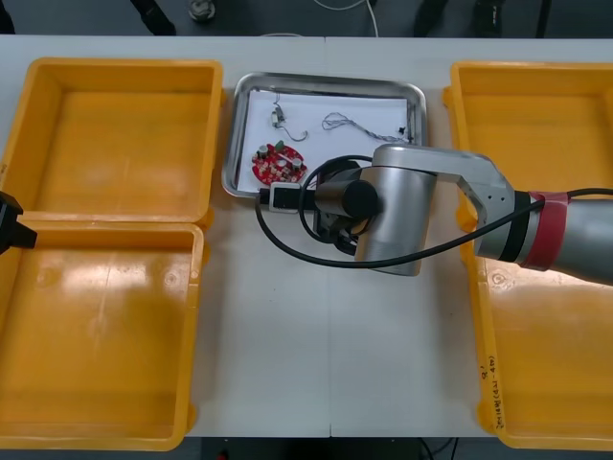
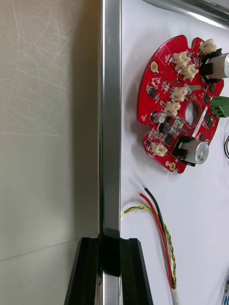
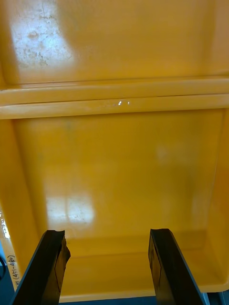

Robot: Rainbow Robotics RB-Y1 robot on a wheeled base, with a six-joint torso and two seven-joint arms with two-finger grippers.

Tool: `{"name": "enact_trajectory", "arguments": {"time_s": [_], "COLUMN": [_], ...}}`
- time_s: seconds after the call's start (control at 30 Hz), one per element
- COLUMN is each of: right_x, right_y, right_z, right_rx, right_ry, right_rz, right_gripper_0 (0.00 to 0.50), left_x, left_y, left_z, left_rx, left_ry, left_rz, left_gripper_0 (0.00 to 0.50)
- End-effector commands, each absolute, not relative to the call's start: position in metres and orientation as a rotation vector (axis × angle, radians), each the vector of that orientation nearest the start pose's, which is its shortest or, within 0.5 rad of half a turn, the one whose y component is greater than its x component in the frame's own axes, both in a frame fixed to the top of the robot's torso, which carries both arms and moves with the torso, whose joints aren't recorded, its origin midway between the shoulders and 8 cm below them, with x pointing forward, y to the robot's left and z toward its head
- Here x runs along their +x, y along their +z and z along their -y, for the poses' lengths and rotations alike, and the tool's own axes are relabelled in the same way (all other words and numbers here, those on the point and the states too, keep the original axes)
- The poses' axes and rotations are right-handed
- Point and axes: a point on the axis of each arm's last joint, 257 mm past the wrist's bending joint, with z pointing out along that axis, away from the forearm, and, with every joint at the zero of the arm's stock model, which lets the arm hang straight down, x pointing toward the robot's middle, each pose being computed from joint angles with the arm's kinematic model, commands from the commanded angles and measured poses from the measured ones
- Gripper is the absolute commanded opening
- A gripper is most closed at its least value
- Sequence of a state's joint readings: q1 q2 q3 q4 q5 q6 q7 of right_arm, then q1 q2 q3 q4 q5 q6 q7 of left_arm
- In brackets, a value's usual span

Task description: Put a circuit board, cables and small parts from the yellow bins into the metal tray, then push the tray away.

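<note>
Loading appears done: circuit board and cables lie in the metal tray. Right end effector clamps its near rim, and a straight push comes next. Left end effector, fingers apart, hovers over a yellow bin.

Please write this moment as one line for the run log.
right gripper: shut on metal tray rim | left gripper: open over yellow bin | tray holds: circuit board, cables

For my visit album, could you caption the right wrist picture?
Right gripper jaws clamp the metal tray rim; circuit board and cables lie inside.
</note>
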State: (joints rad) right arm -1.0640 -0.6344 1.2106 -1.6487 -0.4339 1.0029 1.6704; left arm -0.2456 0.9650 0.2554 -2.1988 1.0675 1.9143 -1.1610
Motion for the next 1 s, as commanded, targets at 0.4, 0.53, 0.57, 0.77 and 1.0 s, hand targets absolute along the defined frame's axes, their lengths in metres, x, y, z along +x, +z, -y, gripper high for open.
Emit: {"name": "enact_trajectory", "arguments": {"time_s": [0.4,0.53,0.57,0.77,1.0], "right_x": [0.571,0.574,0.575,0.579,0.587], "right_y": [-0.195,-0.191,-0.189,-0.182,-0.176], "right_z": [0.018,0.020,0.020,0.020,0.019], "right_rx": [-1.701,-1.694,-1.692,-1.687,-1.673], "right_ry": [-0.551,-0.551,-0.554,-0.564,-0.559], "right_rz": [-1.494,-1.485,-1.483,-1.474,-1.453], "right_gripper_0": [0.000,0.000,0.000,0.000,0.000], "left_x": [0.367,0.367,0.367,0.367,0.367], "left_y": [-0.115,-0.115,-0.115,-0.115,-0.115], "left_z": [-0.373,-0.373,-0.373,-0.373,-0.373], "left_rx": [0.146,0.146,0.146,0.146,0.146], "left_ry": [0.090,0.090,0.090,0.090,0.090], "left_rz": [-2.686,-2.686,-2.686,-2.686,-2.686], "left_gripper_0": [0.500,0.500,0.500,0.500,0.500]}}
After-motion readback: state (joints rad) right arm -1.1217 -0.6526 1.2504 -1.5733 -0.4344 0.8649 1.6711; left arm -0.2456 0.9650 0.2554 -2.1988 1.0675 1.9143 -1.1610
